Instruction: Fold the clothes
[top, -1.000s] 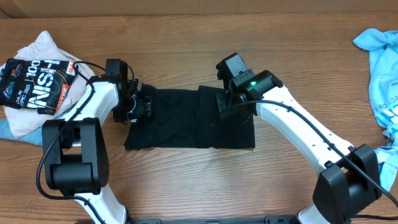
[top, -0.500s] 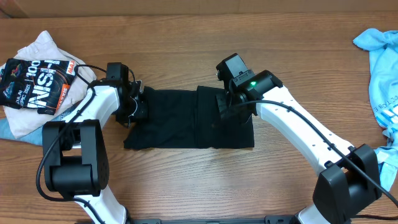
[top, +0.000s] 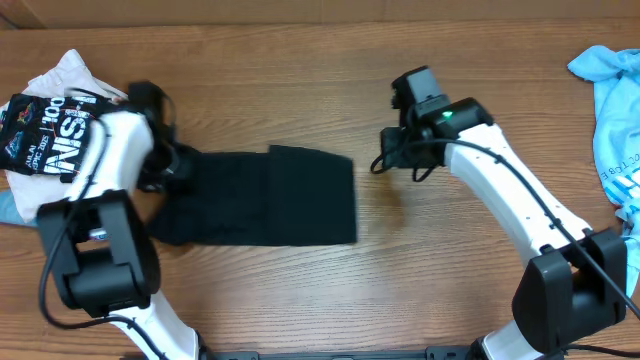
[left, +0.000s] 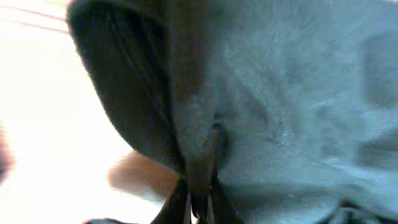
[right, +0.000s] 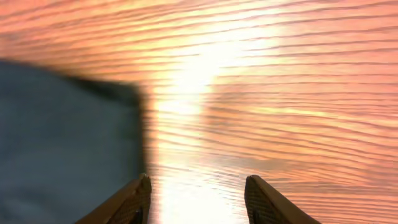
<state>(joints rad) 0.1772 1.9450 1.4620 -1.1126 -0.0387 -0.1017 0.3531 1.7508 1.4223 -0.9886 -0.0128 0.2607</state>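
The clothes (top: 255, 198), a plain black shirt folded into a rough rectangle, lie left of the table's middle. My left gripper (top: 165, 178) sits at the shirt's left edge. In the left wrist view that gripper (left: 199, 190) is shut on a pinched ridge of the black fabric (left: 280, 93), which fills most of the view. My right gripper (top: 384, 164) hovers to the right of the shirt, apart from it. The right wrist view shows this gripper (right: 198, 190) open over bare wood, with the shirt's edge (right: 62, 137) just left of its left finger (right: 138, 194).
A pile of garments lies at the far left: a white cloth (top: 70, 75) with a black lettered garment (top: 55, 135) on top. A light blue shirt (top: 615, 140) lies at the far right edge. The wooden table (top: 300, 70) runs behind and in front of the shirt.
My left gripper shut on the shirt's left edge and pulled the whole shirt leftward. My right gripper hovered above the shirt, opened wider and moved off it to the right.
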